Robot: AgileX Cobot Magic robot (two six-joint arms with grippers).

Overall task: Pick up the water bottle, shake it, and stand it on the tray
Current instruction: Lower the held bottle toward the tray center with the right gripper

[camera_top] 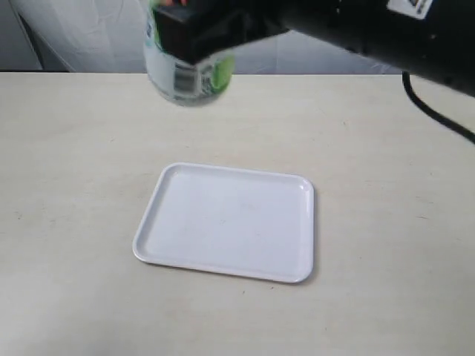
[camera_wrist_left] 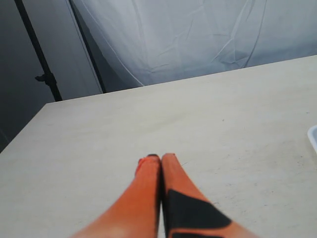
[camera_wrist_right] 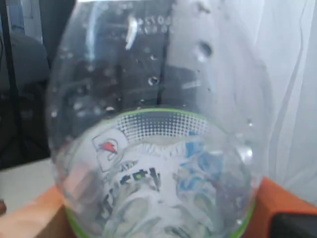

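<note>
The water bottle [camera_top: 189,78] hangs high above the table's far side, blurred, with its clear base pointing down and its cap out of view. My right gripper [camera_top: 194,31] is shut on its labelled waist. In the right wrist view the bottle [camera_wrist_right: 158,148] fills the picture, droplets on its clear wall, orange fingers [camera_wrist_right: 34,218] on both sides. The white tray [camera_top: 228,221] lies flat in the middle of the table, below and nearer than the bottle, with nothing on it. My left gripper [camera_wrist_left: 157,157] is shut on nothing, orange fingers pressed together low over bare table; it does not show in the exterior view.
The tabletop [camera_top: 74,148] is pale beige, with a white cloth backdrop [camera_top: 89,37] behind its far edge. A black cable [camera_top: 434,111] trails from the right arm over the table's right side. The tray's corner [camera_wrist_left: 313,136] shows in the left wrist view.
</note>
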